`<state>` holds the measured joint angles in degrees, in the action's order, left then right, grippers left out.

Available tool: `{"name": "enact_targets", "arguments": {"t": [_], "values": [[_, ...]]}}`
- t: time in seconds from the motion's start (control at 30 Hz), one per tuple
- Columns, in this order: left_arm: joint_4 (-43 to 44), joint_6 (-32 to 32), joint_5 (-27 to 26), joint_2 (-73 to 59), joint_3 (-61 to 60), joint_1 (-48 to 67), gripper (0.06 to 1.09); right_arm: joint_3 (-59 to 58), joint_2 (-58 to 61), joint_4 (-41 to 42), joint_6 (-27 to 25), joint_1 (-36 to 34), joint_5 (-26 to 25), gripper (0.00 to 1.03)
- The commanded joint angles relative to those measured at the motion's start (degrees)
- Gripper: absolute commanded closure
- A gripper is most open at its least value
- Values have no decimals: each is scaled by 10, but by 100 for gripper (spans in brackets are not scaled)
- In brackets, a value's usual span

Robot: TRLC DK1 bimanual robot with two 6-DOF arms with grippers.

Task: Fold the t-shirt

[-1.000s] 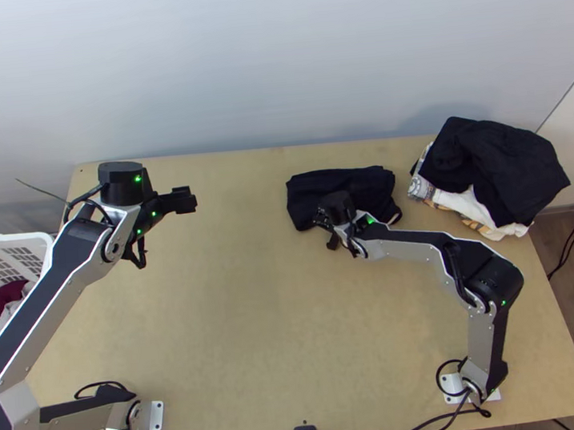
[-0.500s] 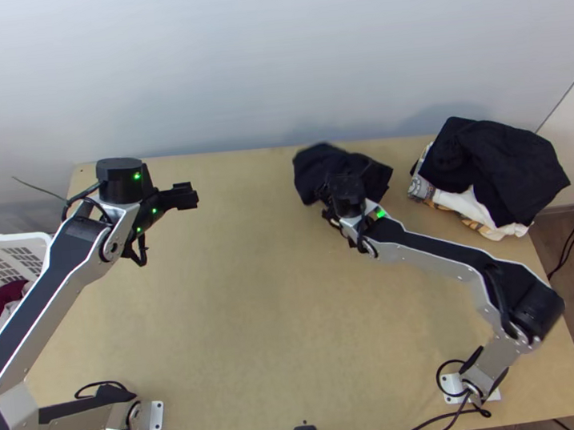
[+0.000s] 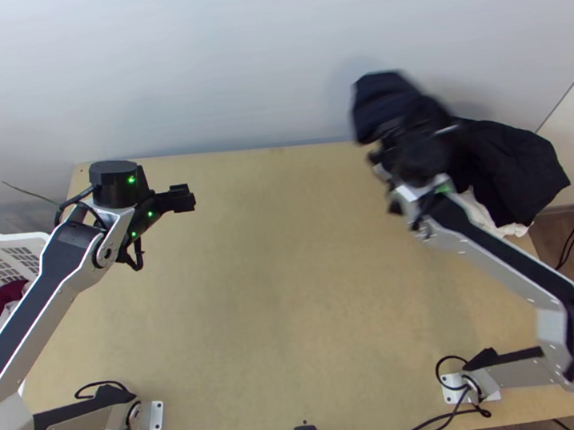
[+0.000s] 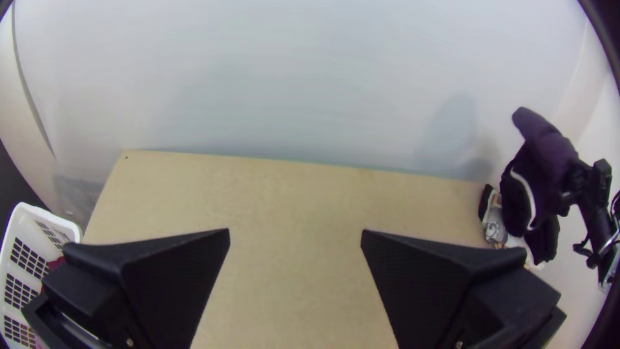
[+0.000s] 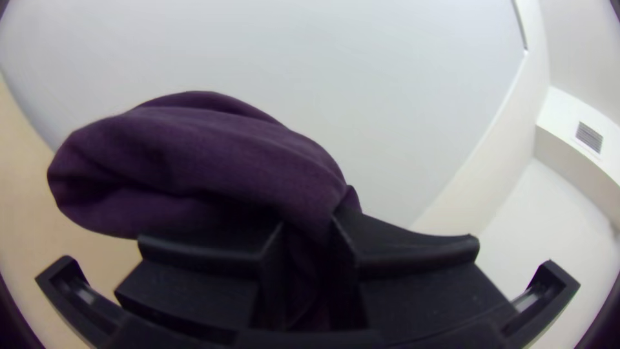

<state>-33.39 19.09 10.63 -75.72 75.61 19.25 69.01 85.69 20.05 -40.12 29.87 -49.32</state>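
Note:
In the top view my left gripper (image 3: 183, 197) is over the table's far left part; in the left wrist view the same gripper (image 4: 295, 239) is open with nothing between its fingers. My right gripper (image 3: 393, 143) is at the far right, next to the clothes pile. In the right wrist view this gripper (image 5: 307, 239) is shut on the dark t-shirt (image 5: 206, 155), which is bunched between the pads and bulges out to one side. The t-shirt (image 3: 386, 102) appears as a folded bundle lifted up in the top view, and the held t-shirt (image 4: 549, 155) hangs beside the pile in the left wrist view.
A pile of dark and white clothes (image 3: 515, 163) lies at the table's far right corner. A white basket (image 3: 9, 247) with clothes stands off the left edge. Bare wooden table (image 3: 278, 296) stretches between the arms.
My right gripper has carried the dark t-shirt up off the table and to the right, toward the pile; before, the shirt lay folded near the back edge. The left arm has barely moved.

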Motion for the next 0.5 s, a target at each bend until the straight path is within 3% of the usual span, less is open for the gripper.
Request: {"name": "enact_targets", "arguments": {"t": [0.0, 0.2, 0.47], "values": [[-2, 0, 0, 3, -9, 3, 10, 27, -98, -1, -24, -111, -10, 100], [2, 2, 0, 1, -20, 11, 10, 2, -175, -11, -57, -242, 29, 100], [6, 3, 0, 1, -45, 10, 10, -78, -194, -14, -22, -414, 133, 100]]}}
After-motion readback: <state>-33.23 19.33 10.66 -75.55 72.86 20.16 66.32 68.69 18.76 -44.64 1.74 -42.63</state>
